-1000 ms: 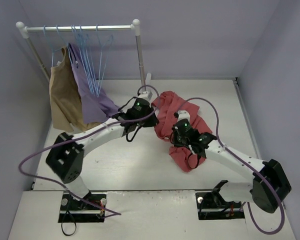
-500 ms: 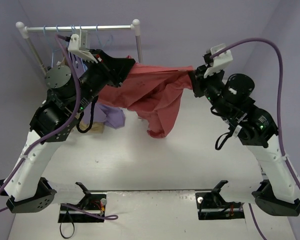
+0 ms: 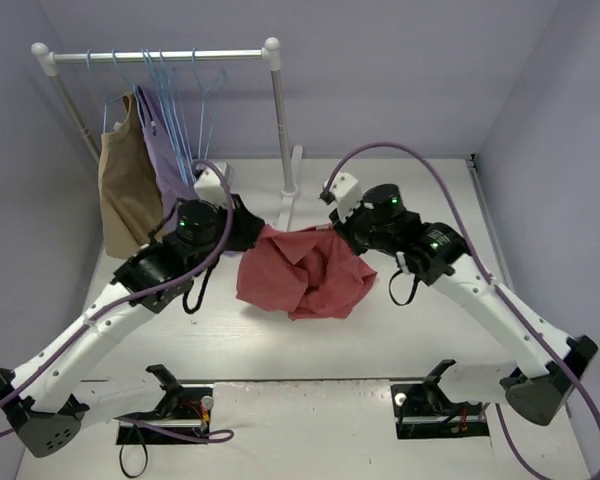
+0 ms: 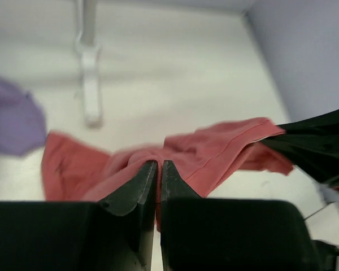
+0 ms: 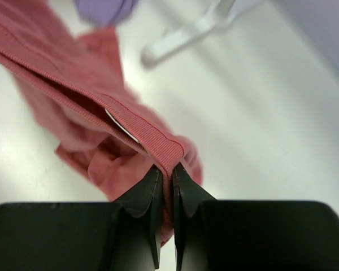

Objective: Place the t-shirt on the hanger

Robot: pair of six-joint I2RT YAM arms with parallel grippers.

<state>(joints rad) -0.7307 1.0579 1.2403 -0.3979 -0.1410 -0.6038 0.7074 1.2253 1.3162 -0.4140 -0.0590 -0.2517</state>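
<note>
The salmon-red t-shirt [image 3: 302, 272] hangs between my two grippers over the middle of the table, its lower part bunched on the surface. My left gripper [image 3: 257, 233] is shut on its left edge; the cloth [image 4: 214, 149] is pinched between the jaws [image 4: 158, 165]. My right gripper [image 3: 338, 228] is shut on the ribbed collar [image 5: 152, 135], pinched between the jaws [image 5: 166, 168]. Several light-blue hangers [image 3: 185, 110] hang on the rack rail at the back left, apart from the shirt.
A white clothes rack [image 3: 276, 110] stands at the back, its foot [image 4: 90, 73] just behind the shirt. A tan garment [image 3: 125, 190] and a lilac garment [image 3: 165, 165] hang on it. Purple walls close in the table on three sides.
Both arms have come down and forward from a high stretch near the rail. The shirt, spread taut in the air half a second ago, now sags onto the table between the grippers.
</note>
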